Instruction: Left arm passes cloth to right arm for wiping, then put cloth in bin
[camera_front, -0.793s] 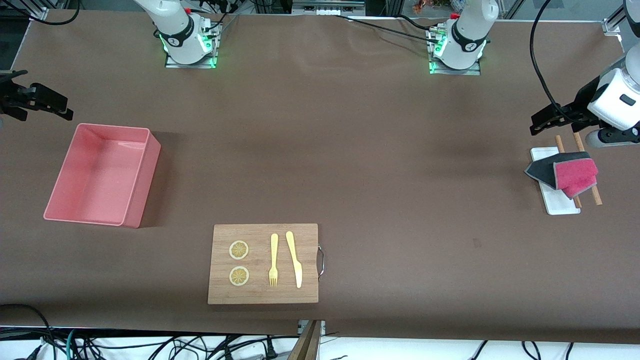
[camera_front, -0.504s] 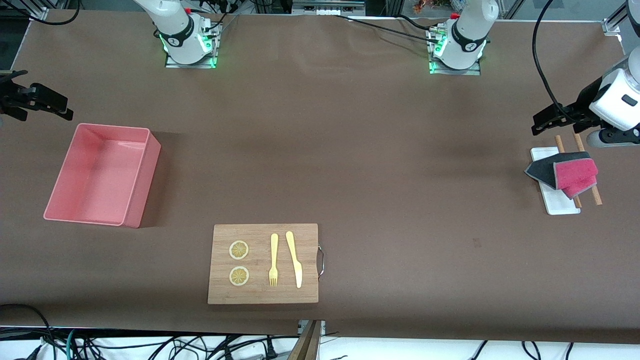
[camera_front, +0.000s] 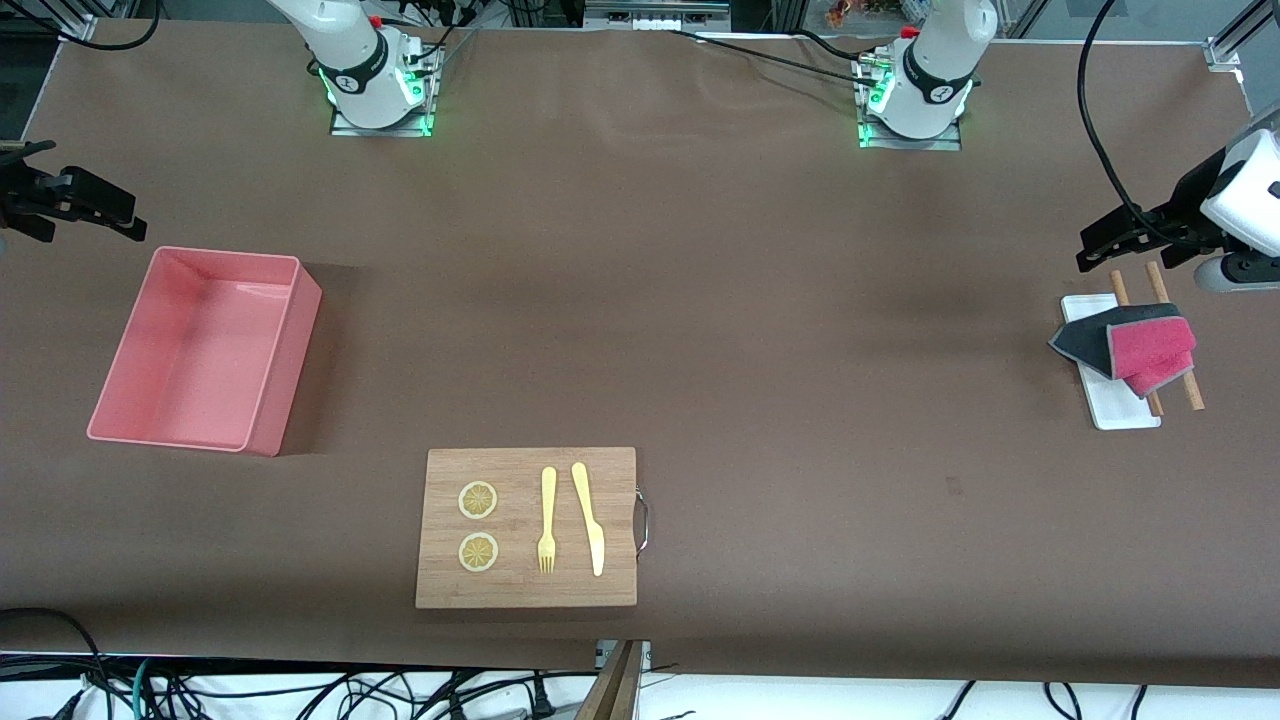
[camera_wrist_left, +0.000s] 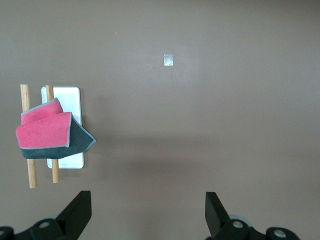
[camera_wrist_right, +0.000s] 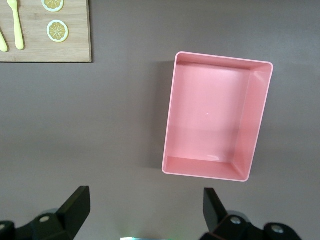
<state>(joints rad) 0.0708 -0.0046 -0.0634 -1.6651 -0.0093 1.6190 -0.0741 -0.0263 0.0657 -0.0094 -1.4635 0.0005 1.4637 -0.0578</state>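
Brown-covered desk (camera_front: 700, 300) carrying pink rectangular plastic bin (camera_front: 205, 350), sitting empty toward right arm's end. Folded pink-and-grey cloth (camera_front: 1130, 350) lying draped over small white tray (camera_front: 1120, 410) and two wooden sticks (camera_front: 1192, 392). Likely soft, light; pinching raised fold best. Left gripper (camera_wrist_left: 147, 215) hovering beside cloth, fingers wide. Right gripper (camera_wrist_right: 145, 212) waiting beside bin, wide. Tray partly hidden under cloth.

White arms (camera_front: 935, 50), black joints, green-lit bases (camera_front: 380, 95)

Folded cloth (camera_wrist_left: 47, 134) lies across white tray (camera_wrist_left: 70, 105) and two sticks (camera_wrist_left: 29, 165).
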